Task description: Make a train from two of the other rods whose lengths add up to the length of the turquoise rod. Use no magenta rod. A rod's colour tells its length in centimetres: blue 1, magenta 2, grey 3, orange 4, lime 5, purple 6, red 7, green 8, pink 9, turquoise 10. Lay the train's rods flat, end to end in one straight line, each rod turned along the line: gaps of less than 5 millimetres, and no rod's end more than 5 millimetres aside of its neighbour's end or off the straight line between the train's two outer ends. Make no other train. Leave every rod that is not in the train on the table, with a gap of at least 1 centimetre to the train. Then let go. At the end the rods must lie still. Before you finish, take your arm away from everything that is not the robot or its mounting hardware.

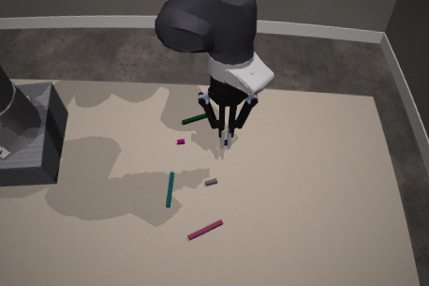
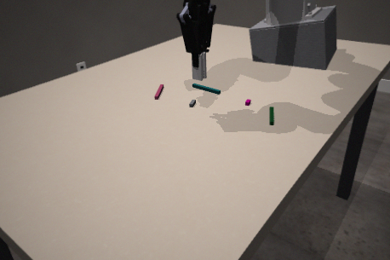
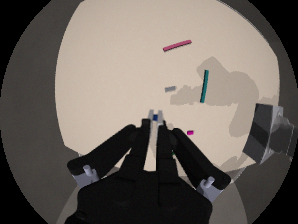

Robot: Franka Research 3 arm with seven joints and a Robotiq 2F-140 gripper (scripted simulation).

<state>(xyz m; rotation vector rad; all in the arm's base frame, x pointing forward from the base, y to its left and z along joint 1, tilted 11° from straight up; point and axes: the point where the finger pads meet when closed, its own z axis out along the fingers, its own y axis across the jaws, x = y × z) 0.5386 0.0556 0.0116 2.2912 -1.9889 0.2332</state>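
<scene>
While aloft, blue rod [image 1: 226, 142] inside pincer [image 1: 225, 144]

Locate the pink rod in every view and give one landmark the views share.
Top: pink rod, low centre, lying slantwise, below the turquoise rod.
Exterior: pink rod, left of centre, left of the gripper.
Wrist: pink rod, upper centre, above the grey rod.
Shared landmark: the turquoise rod, seen in all three with the grey rod close by.
</scene>
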